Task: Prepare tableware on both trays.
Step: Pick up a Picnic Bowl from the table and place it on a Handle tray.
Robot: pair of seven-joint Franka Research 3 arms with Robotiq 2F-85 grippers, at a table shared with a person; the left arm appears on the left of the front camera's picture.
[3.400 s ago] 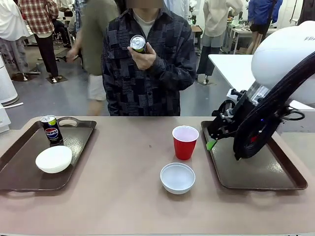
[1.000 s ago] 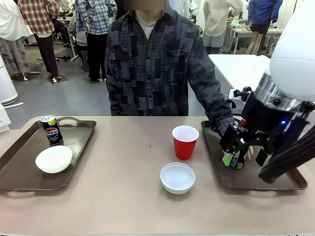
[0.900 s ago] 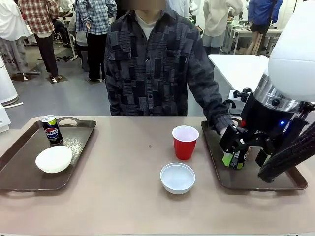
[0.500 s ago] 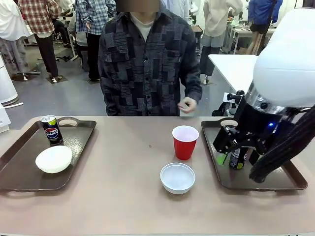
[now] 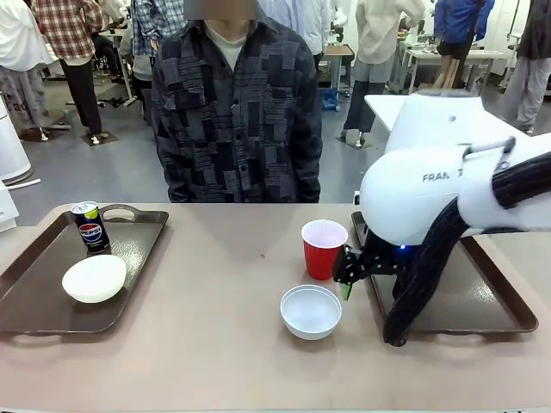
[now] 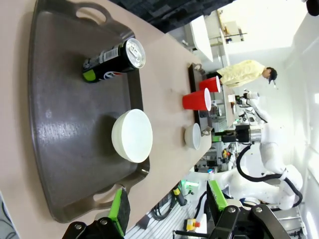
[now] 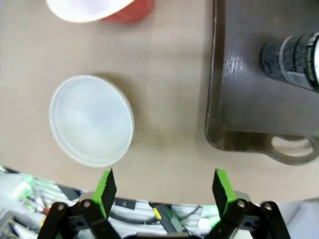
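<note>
The right gripper [image 7: 163, 177] hangs over the table with its two fingers spread wide and nothing between them. In the right wrist view the free white bowl [image 7: 91, 119] lies toward 10 o'clock from it, on the bare table. The corner of the right tray [image 7: 249, 117] lies toward 1 o'clock, and a dark can [image 7: 291, 56] stands on this tray. The red cup [image 5: 324, 248] stands on the table just beside the bowl, at about 12 o'clock from it in the front view. The left gripper [image 6: 167, 201] is also spread and empty, well apart from the left tray [image 5: 34, 292]. That tray already carries the Pepsi can [image 5: 89, 226] and, at 6 o'clock from the can, a second bowl [image 5: 95, 278].

My judgement is that the bowl and the cup on the table must go to the trays, and the right arm is placed for the bowl. Several things can go wrong here:

- The bowl is not under the fingers. If the gripper descends as it stands, it closes on air, or one finger lands on the rim and pushes the bowl away.
- The bowl is smooth, so it can slip or tilt in the pinch.
- The cup looks light and is very near. A finger or the wrist could knock it over.
- On the way to the tray the bowl could catch the raised rim, or strike the can.
</note>
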